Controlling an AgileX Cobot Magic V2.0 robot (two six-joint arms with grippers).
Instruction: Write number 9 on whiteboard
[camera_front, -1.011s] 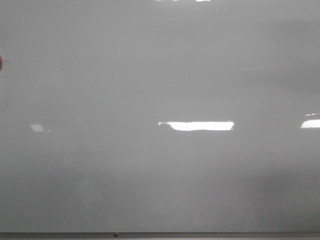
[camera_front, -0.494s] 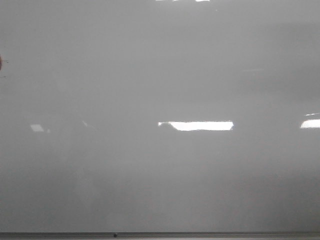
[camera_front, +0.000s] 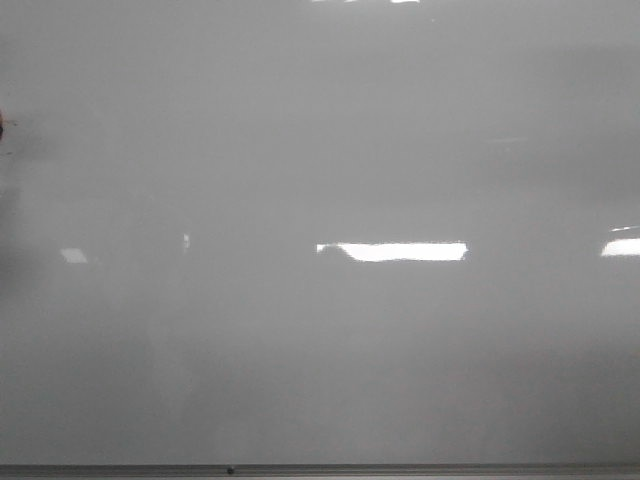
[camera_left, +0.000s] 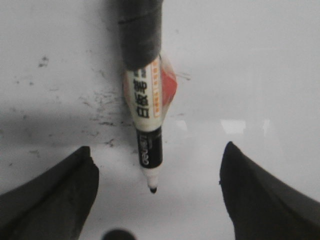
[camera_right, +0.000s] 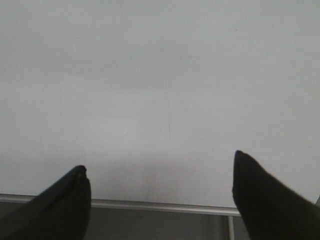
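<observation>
The whiteboard (camera_front: 320, 150) fills the front view, glossy and pale grey, and neither gripper shows there. The number 9 is out of view. In the left wrist view, a white marker pen (camera_left: 145, 105) with a black band and bare black tip (camera_left: 152, 189) hangs from a dark holder, pointing at the whiteboard (camera_left: 250, 60). It sits between the widely spread fingers of my left gripper (camera_left: 157, 146), which do not touch it. Whether the tip touches the board cannot be told. My right gripper (camera_right: 159, 160) is open and empty over the whiteboard (camera_right: 160, 75), near its edge.
Faint dark smudges (camera_left: 100, 107) speckle the board beside the pen. A thin grey frame edge (camera_front: 400, 469) runs along the board's near side, and the frame edge (camera_right: 160, 206) also passes between the right fingers. Bright light reflections (camera_front: 392, 251) lie mid-board.
In the front view, dim shadows and a small bright glint at the board's left have shifted. The reddish speck at the left edge has darkened.
</observation>
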